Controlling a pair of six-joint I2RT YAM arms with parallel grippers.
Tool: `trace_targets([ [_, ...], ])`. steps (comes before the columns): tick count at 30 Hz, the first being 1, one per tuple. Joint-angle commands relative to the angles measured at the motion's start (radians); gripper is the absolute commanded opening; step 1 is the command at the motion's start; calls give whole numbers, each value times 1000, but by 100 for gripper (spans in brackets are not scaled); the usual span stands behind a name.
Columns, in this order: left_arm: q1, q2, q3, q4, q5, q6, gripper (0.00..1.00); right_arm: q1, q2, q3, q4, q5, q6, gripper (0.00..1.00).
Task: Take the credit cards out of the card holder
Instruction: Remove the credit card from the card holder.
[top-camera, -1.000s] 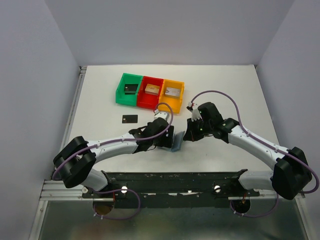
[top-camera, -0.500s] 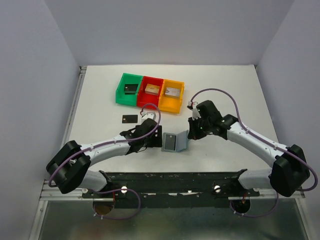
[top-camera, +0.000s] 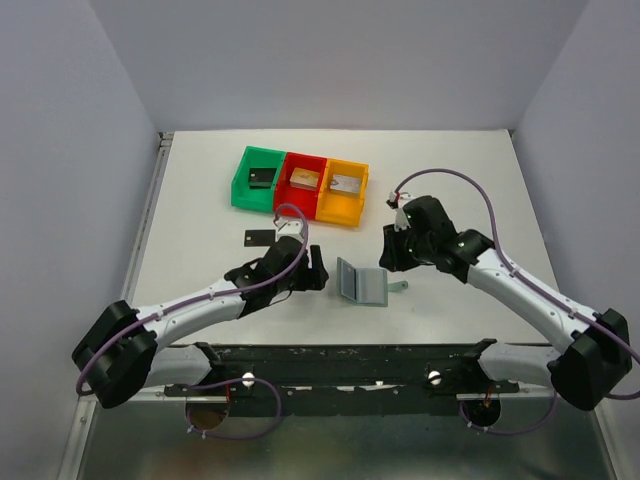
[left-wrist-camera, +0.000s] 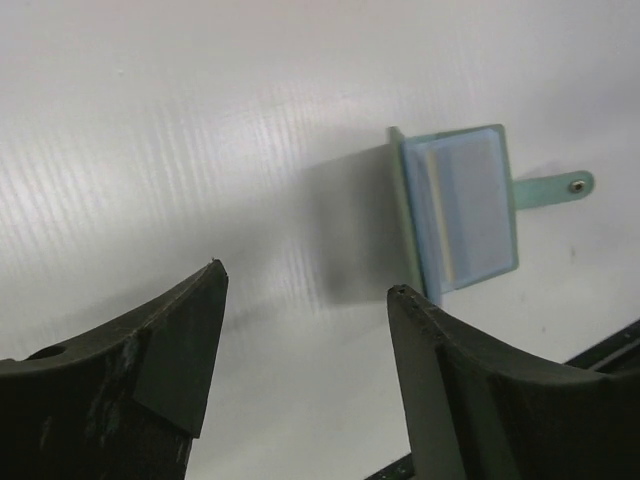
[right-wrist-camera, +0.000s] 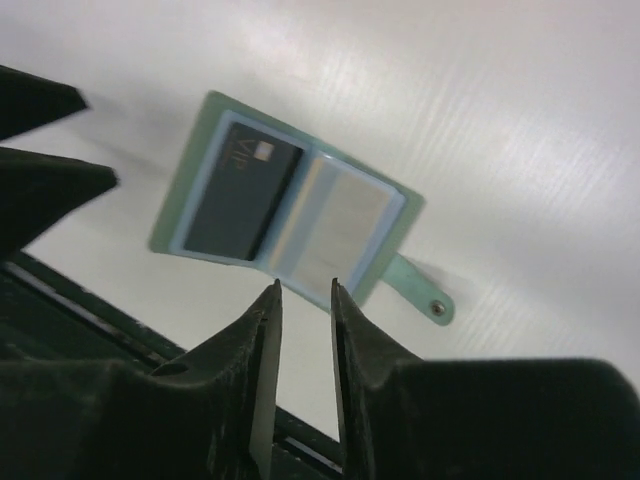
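Grey-green card holder (top-camera: 362, 286): probably light, floppy.
Black card (right-wrist-camera: 238, 202): likely stiff, slick; pinch its edge.
Left gripper (left-wrist-camera: 305, 290): spread.
Right gripper (right-wrist-camera: 305, 288): narrowly parted, empty.

The card holder (right-wrist-camera: 290, 225) is showing a matt grey-green cover and sheeny plastic pockets; its black card (right-wrist-camera: 238, 200) is looking smooth, the table (right-wrist-camera: 500, 120) beneath matt, finely ribbed.
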Motion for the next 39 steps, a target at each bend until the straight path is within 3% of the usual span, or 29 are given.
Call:
trace_targets([
  [1, 6, -2, -15, 184, 152, 36, 73, -2, -58, -74, 216, -196, 56, 25],
  [4, 6, 30, 14, 209, 209, 42, 58, -2, 10, -77, 255, -260, 100, 18],
  [7, 6, 34, 21, 226, 223, 41, 50, -2, 73, -101, 296, -277, 131, 18],
  [13, 6, 49, 50, 267, 268, 39, 47, -2, 145, -144, 358, -258, 168, 18],
  [23, -5, 202, 94, 293, 329, 27, 41, -5, 191, -187, 398, -242, 183, 20],
  [39, -5, 296, 43, 235, 234, 12, 34, -18, 249, -212, 465, -300, 211, 32],
])
